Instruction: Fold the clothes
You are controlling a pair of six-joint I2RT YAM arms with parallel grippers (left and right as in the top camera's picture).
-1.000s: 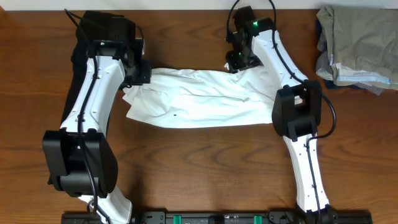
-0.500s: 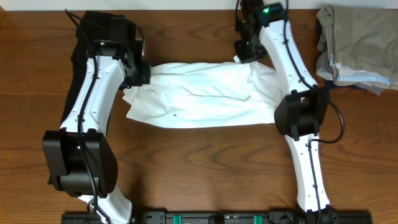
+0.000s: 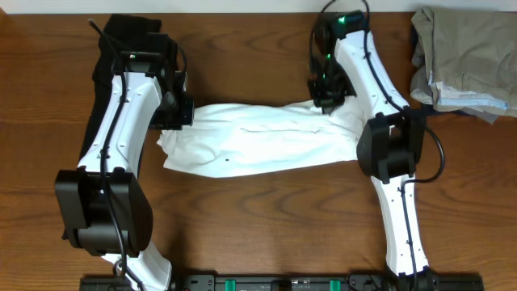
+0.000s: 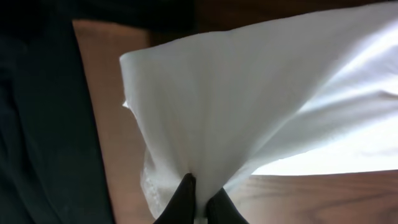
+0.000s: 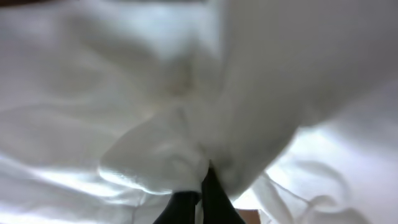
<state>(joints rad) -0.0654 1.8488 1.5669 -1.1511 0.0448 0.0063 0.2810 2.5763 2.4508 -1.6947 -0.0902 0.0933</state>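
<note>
The white shirt [image 3: 258,139] lies stretched across the middle of the wooden table, folded lengthwise. My left gripper [image 3: 179,113] is shut on the shirt's left edge; the left wrist view shows the black fingers [image 4: 200,202] pinching the white cloth [image 4: 249,106]. My right gripper [image 3: 327,95] is shut on the shirt's upper right edge; in the right wrist view its fingers [image 5: 198,198] pinch bunched white cloth [image 5: 155,93]. A black garment [image 3: 119,36] lies at the back left under my left arm, and shows in the left wrist view [image 4: 37,124]. The green logo is hidden.
A pile of grey-olive and light blue clothes [image 3: 464,61] sits at the back right corner. The table's far edge meets a pale wall [image 3: 242,5]. Bare wood [image 3: 266,218] shows in front of the shirt.
My right gripper has swung out to the back and then come down toward the front with the shirt's upper right edge. My left gripper has moved slightly toward the front. The shirt looks narrower.
</note>
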